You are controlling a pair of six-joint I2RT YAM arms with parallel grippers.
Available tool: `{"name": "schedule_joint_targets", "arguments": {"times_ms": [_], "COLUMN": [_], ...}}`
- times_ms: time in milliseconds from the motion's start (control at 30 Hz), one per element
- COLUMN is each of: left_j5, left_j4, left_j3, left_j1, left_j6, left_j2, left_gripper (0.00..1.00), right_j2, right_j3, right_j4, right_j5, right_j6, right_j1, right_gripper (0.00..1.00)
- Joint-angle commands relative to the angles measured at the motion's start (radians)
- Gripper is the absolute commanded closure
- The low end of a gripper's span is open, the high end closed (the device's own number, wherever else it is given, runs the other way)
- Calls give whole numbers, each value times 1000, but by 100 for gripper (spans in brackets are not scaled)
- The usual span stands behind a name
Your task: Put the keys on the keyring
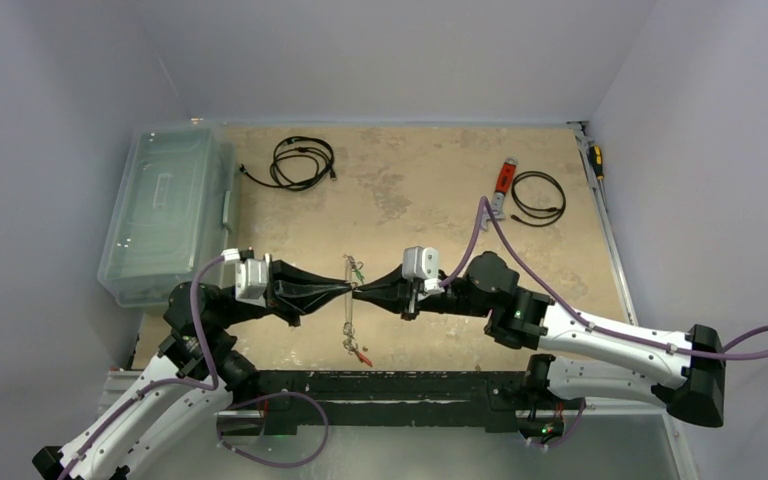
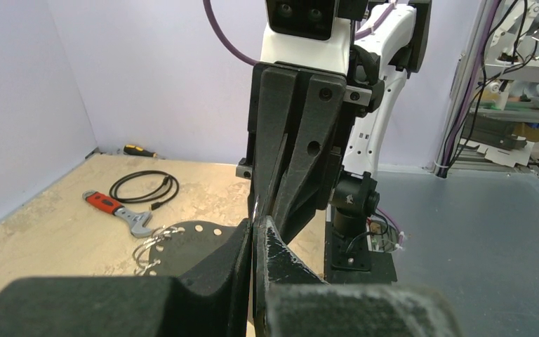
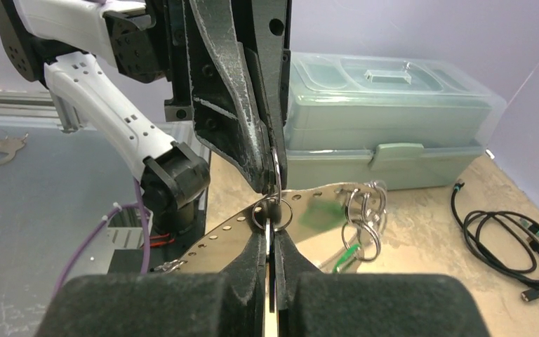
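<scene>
Keyring sits pinched between left tool and right tool.

Keyring: a thin, flat, shiny grey metal piece with small holes along its edge, raised above the worktop and pinched between the left tool and right tool. Small split rings hang from it. A green key dangles at the far end and a red key at the near end.

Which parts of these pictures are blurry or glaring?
Right wrist view: the right gripper's black fingers are out of focus; the flat grey metal keyring throws glare. Left wrist view: left gripper's fingers blurred, red-handled wrench sharp. Top view: even, soft light; tiny coloured-tag keys too small to resolve.
</scene>
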State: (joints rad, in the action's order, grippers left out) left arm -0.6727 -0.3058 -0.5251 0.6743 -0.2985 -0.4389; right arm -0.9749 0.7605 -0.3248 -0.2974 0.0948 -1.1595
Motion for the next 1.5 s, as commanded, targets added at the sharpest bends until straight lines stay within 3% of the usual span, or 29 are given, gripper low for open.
{"name": "schedule_joint_targets", "arguments": {"times_ms": [0, 733, 1200, 1467], "left_j5": [15, 50, 39, 38], "left_j4": [-50, 35, 62, 69], "left_j3": [5, -6, -11, -12], "left_j1": [-7, -13, -12, -12], "left_j6": [-19, 30, 36, 36], "left_j2": [14, 66, 51, 52], "left_gripper": [100, 100, 100, 100], "right_j2": [-27, 23, -37, -98], "right_j3": [9, 4, 323, 446], "right_j4": [-36, 43, 517, 673], "right_j5": [-15, 16, 54, 38], "right_j6": [-6, -10, 139, 175], "right_j1": [-5, -5, -5, -6], "right_gripper": [100, 100, 100, 100]}}
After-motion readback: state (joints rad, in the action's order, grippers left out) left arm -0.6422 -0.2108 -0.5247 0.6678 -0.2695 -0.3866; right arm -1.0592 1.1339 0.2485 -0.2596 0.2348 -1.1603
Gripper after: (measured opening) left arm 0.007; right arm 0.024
